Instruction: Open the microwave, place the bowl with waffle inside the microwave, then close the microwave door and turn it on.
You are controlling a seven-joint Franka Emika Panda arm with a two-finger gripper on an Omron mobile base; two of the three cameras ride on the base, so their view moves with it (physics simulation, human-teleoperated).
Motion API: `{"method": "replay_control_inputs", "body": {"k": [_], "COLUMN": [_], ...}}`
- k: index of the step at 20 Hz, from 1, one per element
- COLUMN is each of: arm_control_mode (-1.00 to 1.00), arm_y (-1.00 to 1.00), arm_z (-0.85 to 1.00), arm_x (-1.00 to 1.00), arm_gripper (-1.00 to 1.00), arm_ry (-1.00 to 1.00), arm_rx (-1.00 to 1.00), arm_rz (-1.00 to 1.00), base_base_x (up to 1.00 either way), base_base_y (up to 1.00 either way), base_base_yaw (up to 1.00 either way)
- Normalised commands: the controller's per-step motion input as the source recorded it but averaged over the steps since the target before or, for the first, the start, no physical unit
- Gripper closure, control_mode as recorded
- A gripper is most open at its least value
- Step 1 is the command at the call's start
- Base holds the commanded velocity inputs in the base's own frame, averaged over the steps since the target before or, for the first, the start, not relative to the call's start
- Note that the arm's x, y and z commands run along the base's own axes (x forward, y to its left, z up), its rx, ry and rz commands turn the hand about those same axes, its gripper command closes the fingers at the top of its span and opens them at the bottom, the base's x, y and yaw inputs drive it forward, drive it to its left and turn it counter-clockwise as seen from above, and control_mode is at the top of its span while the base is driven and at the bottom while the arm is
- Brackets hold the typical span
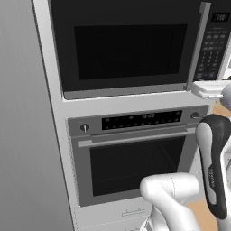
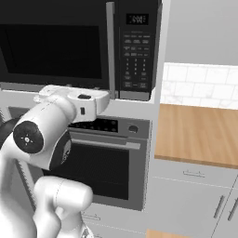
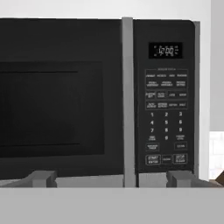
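Note:
The microwave (image 1: pixel 126 45) is a black built-in box above the oven. The microwave door (image 3: pixel 61 105) is closed, with its vertical grey bar handle (image 3: pixel 127 100) at its right edge and the keypad panel (image 3: pixel 166 118) beyond it. My gripper (image 3: pixel 111 178) is open just in front of the microwave's lower edge. Its fingers (image 3: pixel 41 178) stand wide apart, one on each side of the handle, with nothing between them. In the right base view my white hand (image 2: pixel 88 102) is level with the bottom of the handle (image 2: pixel 111 46). The bowl and the waffle are out of view.
A silver oven (image 1: pixel 131 158) with a horizontal handle sits right below the microwave. A wooden counter (image 2: pixel 200 132) with a white tiled wall behind it lies to the right, over grey cabinet fronts (image 2: pixel 195 200). A tall grey panel (image 1: pixel 22 135) stands on the left.

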Motion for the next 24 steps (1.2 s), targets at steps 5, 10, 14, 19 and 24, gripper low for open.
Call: {"method": "replay_control_inputs", "body": {"k": [5, 10, 14, 19, 24], "arm_control_mode": [-1.0, -1.0, -1.0, -1.0, -1.0], "arm_y": [-0.87, -0.27, 0.0, -0.01, -0.35], "arm_z": [0.02, -0.09, -0.22, -0.09, -0.02], "arm_x": [-0.75, -0.28, 0.17, 0.4, 0.38], "arm_gripper": [-1.0, -1.0, -1.0, -1.0, -1.0], "arm_ry": [0.13, 0.13, 0.02, 0.0, 0.0], "arm_rx": [0.0, -0.01, 0.0, 0.0, 0.0], "arm_rz": [-0.01, 0.03, 0.08, 0.01, 0.0], "base_base_x": [0.0, 0.0, 0.0, 0.0, 0.0], "base_base_y": [0.0, 0.0, 0.0, 0.0, 0.0], "base_base_yaw": [0.0, 0.0, 0.0, 0.0, 0.0]}}
